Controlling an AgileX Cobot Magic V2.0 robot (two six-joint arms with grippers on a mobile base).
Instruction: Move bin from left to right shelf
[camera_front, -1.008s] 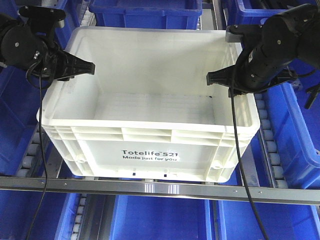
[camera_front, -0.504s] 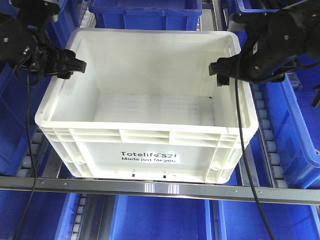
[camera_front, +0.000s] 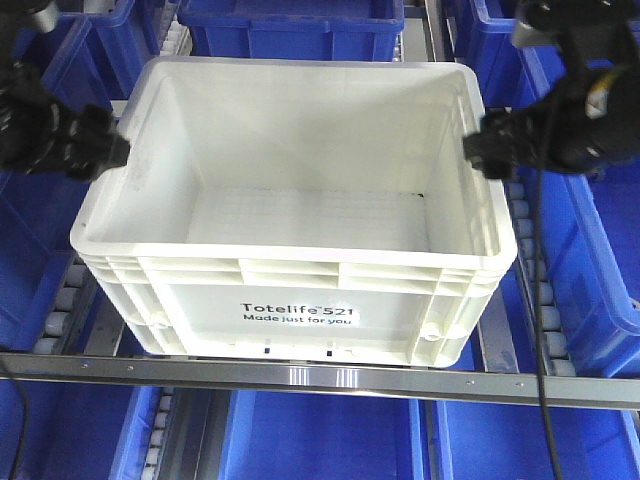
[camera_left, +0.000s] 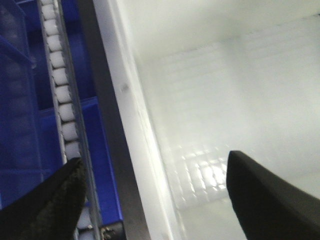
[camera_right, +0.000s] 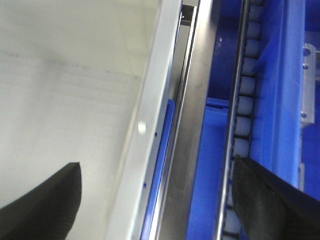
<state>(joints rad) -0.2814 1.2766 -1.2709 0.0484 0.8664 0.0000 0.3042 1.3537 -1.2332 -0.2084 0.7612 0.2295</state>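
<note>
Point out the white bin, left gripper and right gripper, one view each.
white bin (camera_front: 300, 316): front view, on its front wall at the printed label.
left gripper (camera_left: 150, 195): left wrist view, midway between its fingertips, over the bin's rim.
right gripper (camera_right: 155, 200): right wrist view, midway between its fingertips, over the bin's rim.

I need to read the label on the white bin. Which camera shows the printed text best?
The exterior front-facing view: the label sits on the white bin's near wall, reading "Totelife 521, Made just for you". Both wrist views show the bin's rim and inside, left and right, with no text visible.
</note>
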